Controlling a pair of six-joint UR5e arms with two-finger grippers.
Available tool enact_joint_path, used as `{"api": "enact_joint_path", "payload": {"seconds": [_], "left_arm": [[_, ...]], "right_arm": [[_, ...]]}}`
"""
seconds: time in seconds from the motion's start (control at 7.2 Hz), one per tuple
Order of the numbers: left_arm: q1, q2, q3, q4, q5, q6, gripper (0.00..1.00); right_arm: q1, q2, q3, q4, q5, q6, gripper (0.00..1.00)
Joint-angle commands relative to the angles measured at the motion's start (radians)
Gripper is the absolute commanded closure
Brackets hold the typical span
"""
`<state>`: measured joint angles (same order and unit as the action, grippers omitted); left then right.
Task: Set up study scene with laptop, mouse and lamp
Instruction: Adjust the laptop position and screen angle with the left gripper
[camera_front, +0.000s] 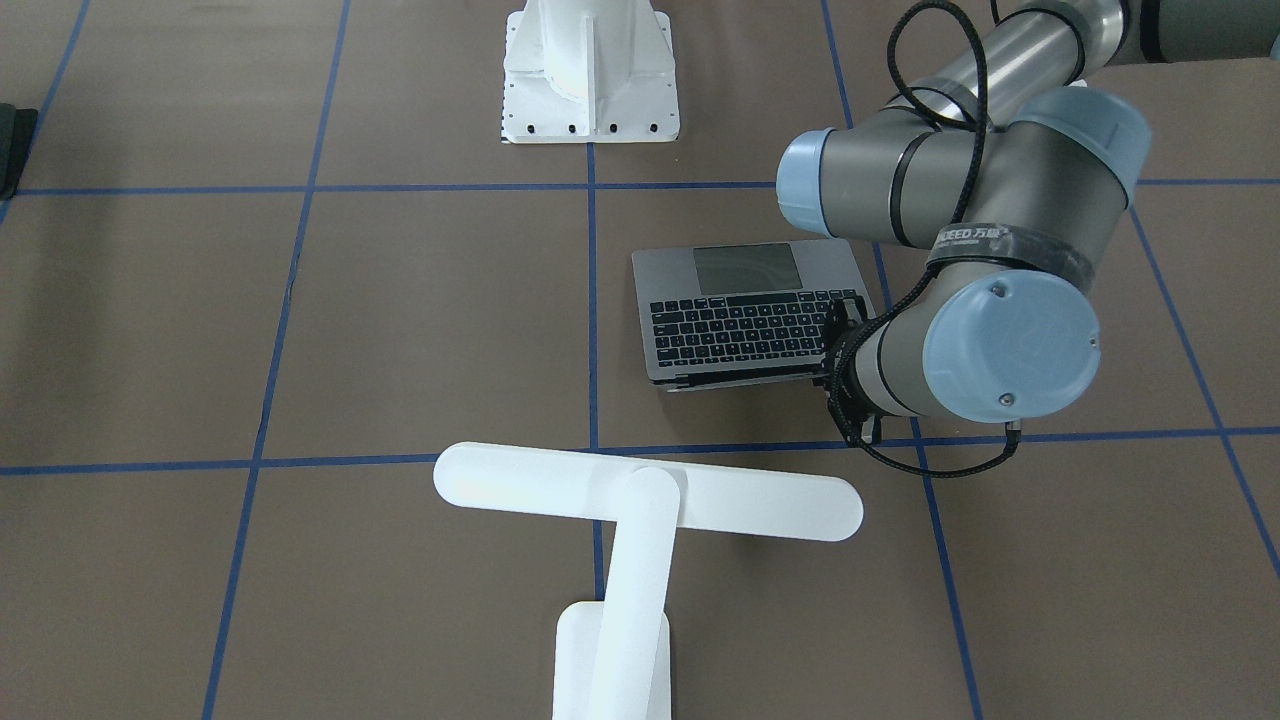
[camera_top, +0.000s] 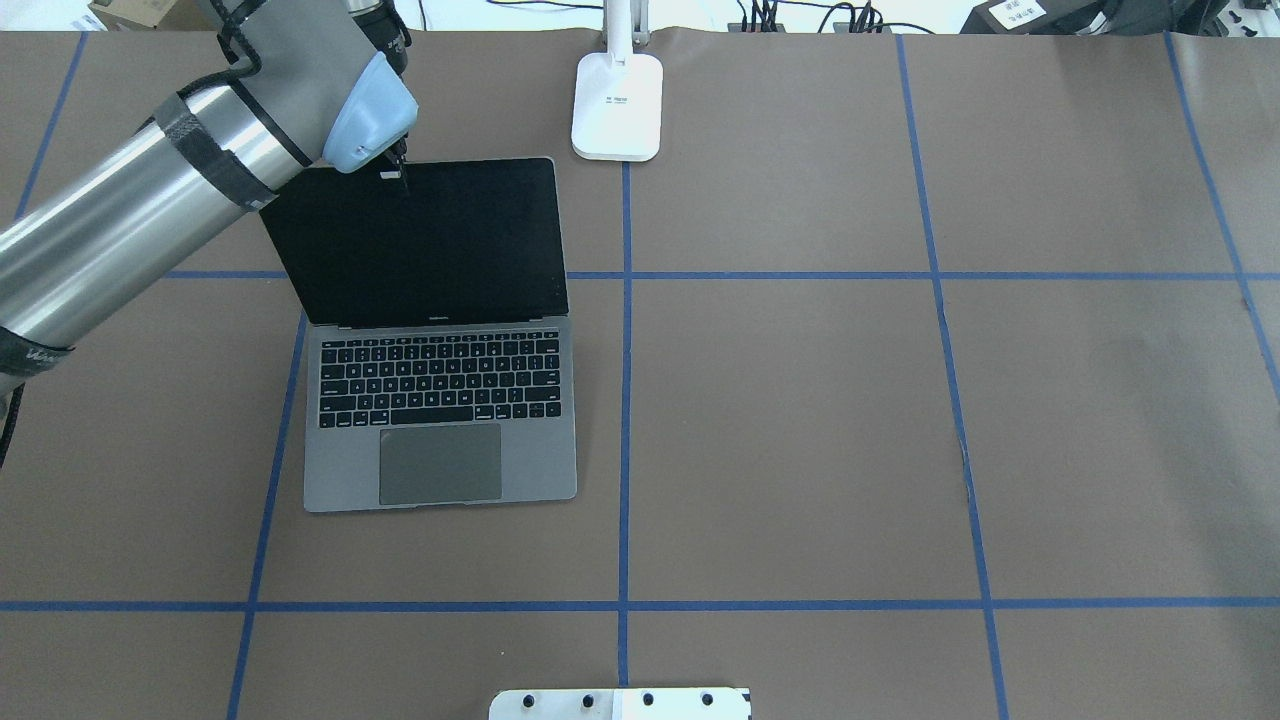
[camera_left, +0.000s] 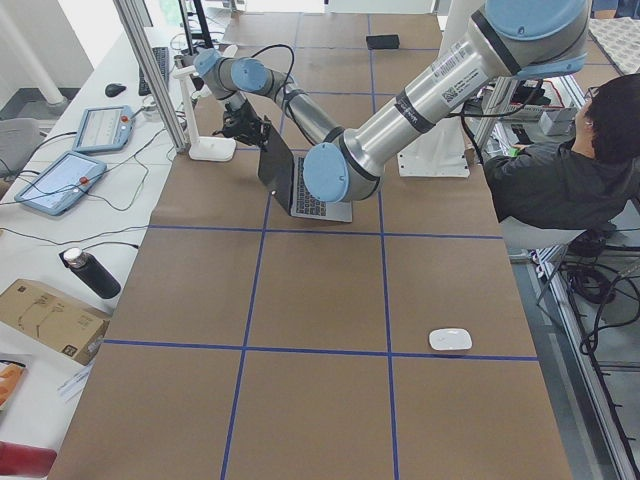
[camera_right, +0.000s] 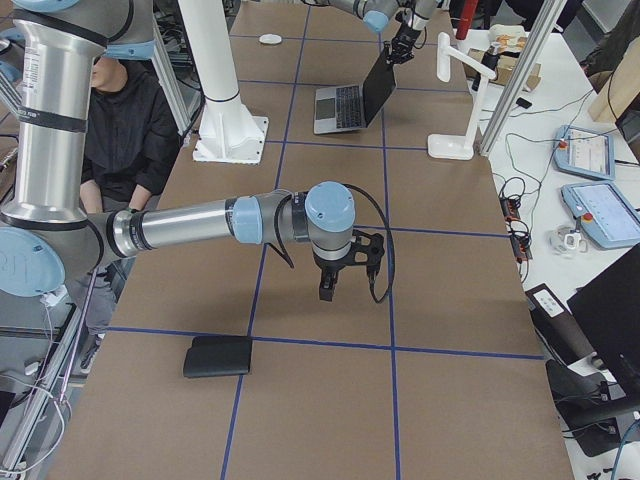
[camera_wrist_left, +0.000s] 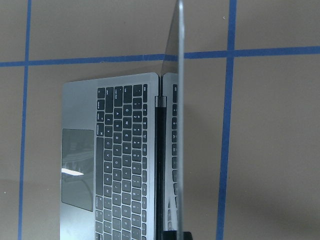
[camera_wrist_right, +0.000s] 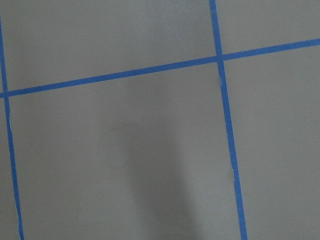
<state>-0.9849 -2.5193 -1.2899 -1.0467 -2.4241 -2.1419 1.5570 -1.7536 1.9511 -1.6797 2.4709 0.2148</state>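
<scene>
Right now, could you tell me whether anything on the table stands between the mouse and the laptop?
Nothing visible does: only bare taped table separates the mouse from the laptop. The left arm's elbow hangs out to the laptop's left, though.

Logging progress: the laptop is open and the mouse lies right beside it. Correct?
No. The laptop is open, but the mouse lies far from it, well off to the robot's left; the exterior left view shows it.
</scene>
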Motion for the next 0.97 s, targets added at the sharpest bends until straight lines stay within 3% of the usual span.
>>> {"api": "enact_joint_path", "payload": {"seconds": [0.0,0.83], "left_arm": [[0.0,0.022,0.003,-0.039,-0.001,-0.012,1.0],[0.008,0.025,0.011,-0.108,-0.001,-0.01,0.98]], "right_arm": [[0.0,-0.001,-0.001,0.0,0.002,0.0,0.01],[0.0,0.005,-0.009,0.0,0.0,0.001,0.01]]}}
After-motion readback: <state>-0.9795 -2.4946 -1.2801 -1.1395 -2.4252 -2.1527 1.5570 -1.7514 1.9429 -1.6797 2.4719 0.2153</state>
